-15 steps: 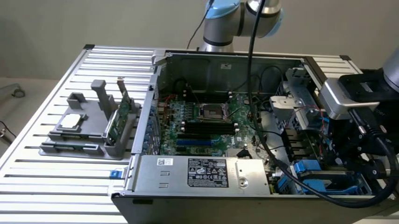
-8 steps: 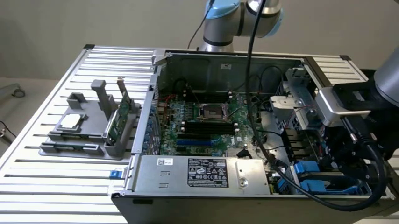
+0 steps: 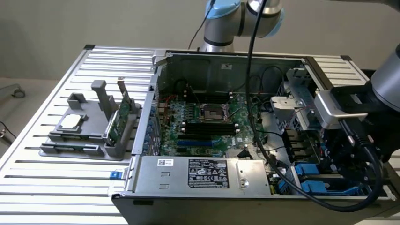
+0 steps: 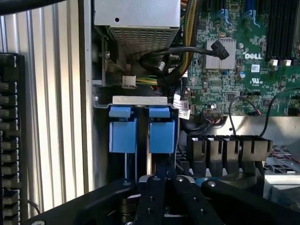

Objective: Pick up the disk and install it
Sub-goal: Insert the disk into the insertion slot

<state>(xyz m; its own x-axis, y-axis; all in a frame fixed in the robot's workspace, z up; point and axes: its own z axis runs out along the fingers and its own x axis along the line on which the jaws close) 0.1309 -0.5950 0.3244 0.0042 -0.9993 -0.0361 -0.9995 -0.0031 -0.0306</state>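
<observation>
Two blue plastic brackets (image 4: 123,133) (image 4: 161,135) stand side by side in the drive bay at the corner of the open computer case, with thin metal edges of drives between and below them. The disk's labelled face is hidden. My gripper (image 4: 164,177) is shut, its dark fingers pressed together just over the bracket nearer the motherboard. Whether they pinch it I cannot tell. In the exterior view the gripper (image 3: 340,161) hangs over the blue brackets (image 3: 310,171) at the case's right front corner.
Black cables (image 4: 164,56) loop between the power supply (image 3: 206,173) and the motherboard (image 3: 206,119). On the slatted table (image 3: 56,187), at the exterior view's left, a grey fixture (image 3: 78,140) holds a green circuit card (image 3: 122,119) and a small silver chip (image 3: 72,121).
</observation>
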